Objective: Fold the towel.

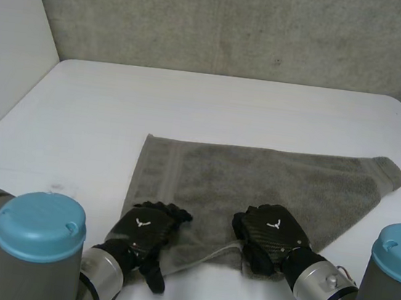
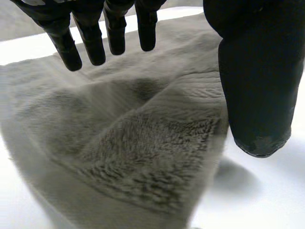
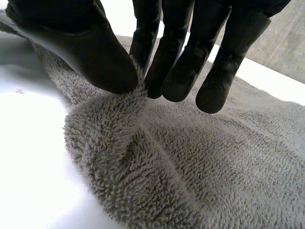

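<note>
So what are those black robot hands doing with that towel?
A robot is working on folding a grey towel that lies mostly flat on the white table. Both hands are at its near edge. The right hand pinches a bunched-up bit of towel between thumb and fingers. The left hand is open above the towel, fingers straight, holding nothing.

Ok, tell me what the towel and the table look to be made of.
The towel looks like grey-green terry cloth, likely cotton: the right wrist view shows a looped, fuzzy pile that bunches softly. The table has a smooth, hard white top with a matte finish, perhaps laminate or painted board; the look leaves that open.
</note>
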